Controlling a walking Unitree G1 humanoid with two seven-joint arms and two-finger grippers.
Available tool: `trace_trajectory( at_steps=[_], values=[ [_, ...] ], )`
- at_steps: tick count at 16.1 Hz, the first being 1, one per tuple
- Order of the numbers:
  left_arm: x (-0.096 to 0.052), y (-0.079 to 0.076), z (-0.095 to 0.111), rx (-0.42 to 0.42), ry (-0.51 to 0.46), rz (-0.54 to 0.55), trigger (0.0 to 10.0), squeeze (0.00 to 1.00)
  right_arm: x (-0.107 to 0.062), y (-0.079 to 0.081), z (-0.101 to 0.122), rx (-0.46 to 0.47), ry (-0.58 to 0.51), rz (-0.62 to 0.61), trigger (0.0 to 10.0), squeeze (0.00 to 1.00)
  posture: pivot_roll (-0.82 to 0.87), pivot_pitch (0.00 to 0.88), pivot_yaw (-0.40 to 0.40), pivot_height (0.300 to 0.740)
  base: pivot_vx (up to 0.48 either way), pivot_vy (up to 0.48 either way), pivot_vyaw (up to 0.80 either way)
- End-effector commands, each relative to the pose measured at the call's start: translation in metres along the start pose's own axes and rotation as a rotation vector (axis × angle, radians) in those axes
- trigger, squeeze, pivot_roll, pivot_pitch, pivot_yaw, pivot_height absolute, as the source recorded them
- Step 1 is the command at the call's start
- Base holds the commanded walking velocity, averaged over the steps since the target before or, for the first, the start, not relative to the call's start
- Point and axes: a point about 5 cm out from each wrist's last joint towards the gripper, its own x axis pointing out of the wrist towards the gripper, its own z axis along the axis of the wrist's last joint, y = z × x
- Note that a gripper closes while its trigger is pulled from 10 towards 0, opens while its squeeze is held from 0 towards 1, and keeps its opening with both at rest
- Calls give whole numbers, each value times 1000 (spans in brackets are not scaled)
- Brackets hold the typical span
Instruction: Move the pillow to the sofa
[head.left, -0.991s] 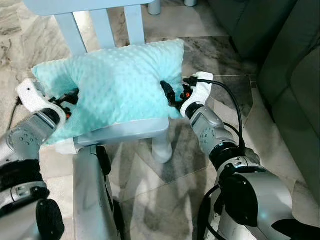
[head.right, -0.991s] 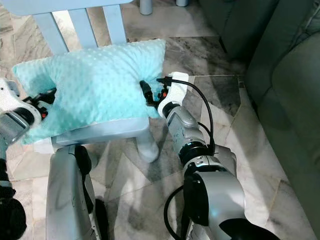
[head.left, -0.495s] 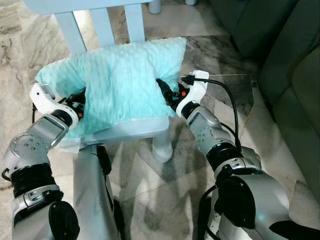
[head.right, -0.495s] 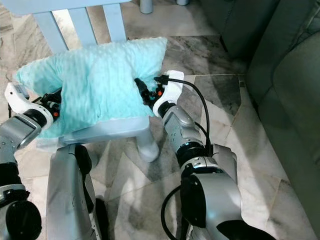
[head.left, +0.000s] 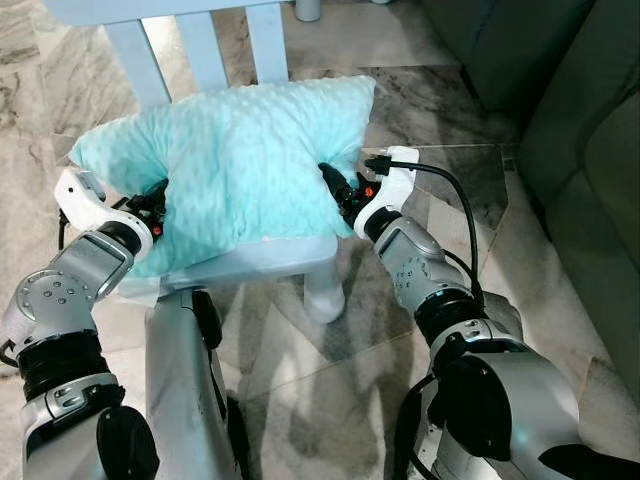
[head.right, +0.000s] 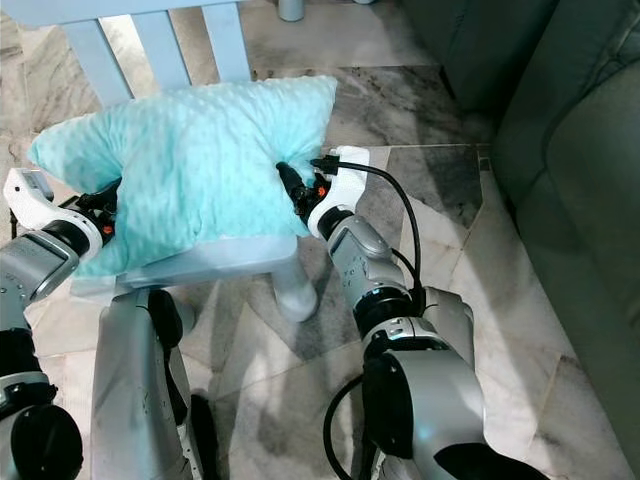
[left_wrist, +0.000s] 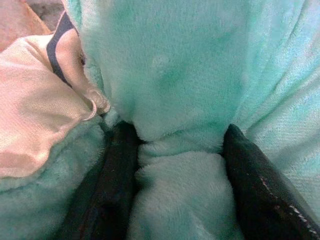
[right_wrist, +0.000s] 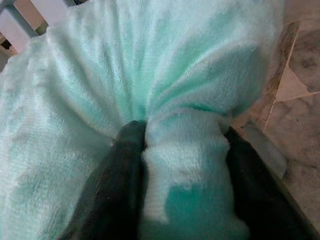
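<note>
A mint-green fluffy pillow (head.left: 235, 160) lies on the seat of a small pale-blue chair (head.left: 270, 260). My left gripper (head.left: 158, 203) is shut on the pillow's left edge; in the left wrist view a fold of pillow fabric (left_wrist: 175, 180) bulges between the two black fingers (left_wrist: 117, 185). At the pillow's right edge my right gripper (head.left: 335, 185) is shut on another fold (right_wrist: 185, 175), held between its fingers (right_wrist: 122, 175). The dark grey-green sofa (head.left: 575, 150) stands to the right.
The chair's slatted back (head.left: 205, 45) rises behind the pillow. A cream cloth (left_wrist: 35, 125) lies under the pillow's left end. A black cable (head.left: 460, 200) loops from my right wrist. Marble floor tiles (head.left: 330, 400) spread around the chair toward the sofa.
Both grippers keep their hold on the pillow. The pillow has been squeezed narrower since a second ago, with its left end drawn in; little differs from half a second ago.
</note>
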Motion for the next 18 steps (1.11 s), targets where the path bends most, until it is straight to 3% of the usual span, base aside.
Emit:
trace_trajectory(
  at_steps=[1,3,6,8,9,10,13,14,15,17,18],
  values=[
    [0,10,-15,24,71,49,0,0,-1,6,-13,26,41,27,0,0,20,354,17,334,0,0,0],
    [-1,12,-15,66,73,62,0,0,-1,6,-13,22,41,30,0,0,19,357,15,334,0,0,0],
    [-1,11,-15,195,57,55,0,0,-3,8,-13,-8,41,70,0,0,15,359,17,334,0,0,0],
    [-2,12,-14,336,30,72,0,0,-4,8,-14,-18,39,81,0,0,15,359,17,334,0,0,0],
    [-4,12,-13,496,3,78,0,0,-4,9,-12,-23,20,97,0,0,15,359,17,334,0,0,0],
    [-8,12,-18,560,-13,70,0,0,-7,12,-11,-86,8,150,0,0,17,357,12,334,0,0,0],
    [-14,18,-31,601,-41,71,0,0,-16,15,-16,-164,9,223,0,0,16,335,2,334,0,0,0],
    [-17,11,-41,739,-56,10,0,0,-21,17,-12,-157,-19,235,0,0,9,301,-6,334,0,0,0],
    [-18,8,-46,785,-62,-18,0,0,-24,18,-10,-157,-29,241,0,0,9,301,-6,334,0,0,0],
    [-21,-2,-62,773,-100,-61,0,0,-39,25,-6,-198,-62,273,0,0,-18,252,-14,334,0,0,0],
    [-26,-7,-59,860,-270,7,0,0,-54,29,-4,-250,-85,269,0,0,-44,201,-20,334,0,0,0]
  ],
)
